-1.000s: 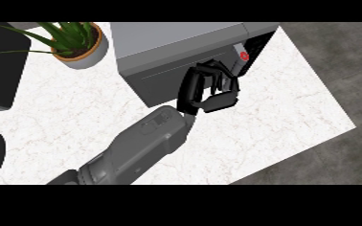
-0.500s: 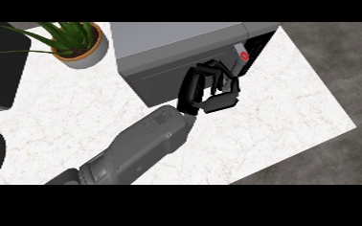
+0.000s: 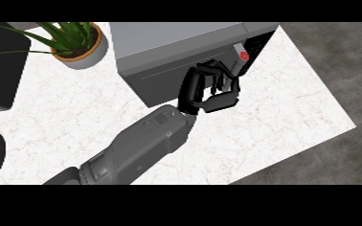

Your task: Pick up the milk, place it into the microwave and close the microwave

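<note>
In the head view, a grey microwave (image 3: 176, 45) sits at the far side of a white marble counter (image 3: 283, 100), its door looking closed, with the black control panel showing at its right edge. The door handle, grey with a red round mark, shows just beside that panel, by the front right corner of the microwave; the milk carton is not in view, and whether it is fully inside cannot be told.

One grey forearm comes in from the lower left of the view, and its black hand (image 3: 209, 91) lies against the microwave's front face, just below and left of the top of the door handle. The fingers (image 3: 222, 79) are bent by the door handle, but it cannot be told whether they clasp it or only press on the door. Which arm this is cannot be told for sure from this view.

A potted plant (image 3: 74, 45) with long green leaves stands on the counter left of the microwave, well apart from the hand.
</note>
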`<state>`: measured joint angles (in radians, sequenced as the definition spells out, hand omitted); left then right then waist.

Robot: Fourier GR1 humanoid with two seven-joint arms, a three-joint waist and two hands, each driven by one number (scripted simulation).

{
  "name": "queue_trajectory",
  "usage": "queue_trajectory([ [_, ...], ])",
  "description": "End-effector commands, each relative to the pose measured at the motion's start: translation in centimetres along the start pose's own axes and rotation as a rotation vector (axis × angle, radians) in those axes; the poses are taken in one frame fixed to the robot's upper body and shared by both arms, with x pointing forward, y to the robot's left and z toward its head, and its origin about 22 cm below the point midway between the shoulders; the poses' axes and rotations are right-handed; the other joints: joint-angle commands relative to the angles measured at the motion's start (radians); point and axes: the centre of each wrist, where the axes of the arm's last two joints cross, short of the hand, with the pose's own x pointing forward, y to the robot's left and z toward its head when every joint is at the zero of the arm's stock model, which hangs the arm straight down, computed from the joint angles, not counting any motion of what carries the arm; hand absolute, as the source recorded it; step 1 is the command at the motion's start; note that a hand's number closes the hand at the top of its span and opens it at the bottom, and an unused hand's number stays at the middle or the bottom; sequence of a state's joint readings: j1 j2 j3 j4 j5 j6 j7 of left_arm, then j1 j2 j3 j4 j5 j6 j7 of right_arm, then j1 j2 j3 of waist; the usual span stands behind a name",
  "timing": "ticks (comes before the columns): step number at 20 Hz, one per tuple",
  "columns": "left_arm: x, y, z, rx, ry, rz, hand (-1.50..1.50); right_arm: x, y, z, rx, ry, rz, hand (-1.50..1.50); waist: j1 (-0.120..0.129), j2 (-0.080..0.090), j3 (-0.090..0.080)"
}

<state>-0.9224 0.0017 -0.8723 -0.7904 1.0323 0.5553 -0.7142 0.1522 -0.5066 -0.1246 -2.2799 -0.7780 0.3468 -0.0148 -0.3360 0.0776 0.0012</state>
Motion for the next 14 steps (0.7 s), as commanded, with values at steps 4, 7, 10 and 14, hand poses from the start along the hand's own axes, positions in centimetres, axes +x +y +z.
queue_trajectory([
  [4, 0.70, 0.51, -2.39, 0.029, 0.016, -0.023, 1.50, 0.28, -0.23, -0.26, 0.024, 0.003, -0.020, -1.50, -0.011, 0.016, 0.000],
  [7, 0.22, 0.71, -1.90, 0.021, 0.016, -0.016, 1.50, 0.84, -0.19, -0.35, 0.042, 0.005, -0.012, -1.50, -0.018, 0.011, -0.002],
  [10, 0.32, 0.64, -2.01, 0.027, 0.009, -0.014, 1.50, 0.86, -0.67, -0.37, 0.037, 0.014, 0.002, -1.50, -0.017, 0.018, -0.001],
  [14, 0.37, 0.52, -2.10, 0.030, 0.014, -0.021, 1.50, 0.92, -0.72, -0.62, 0.057, 0.011, -0.013, -1.50, -0.011, 0.017, 0.000],
])
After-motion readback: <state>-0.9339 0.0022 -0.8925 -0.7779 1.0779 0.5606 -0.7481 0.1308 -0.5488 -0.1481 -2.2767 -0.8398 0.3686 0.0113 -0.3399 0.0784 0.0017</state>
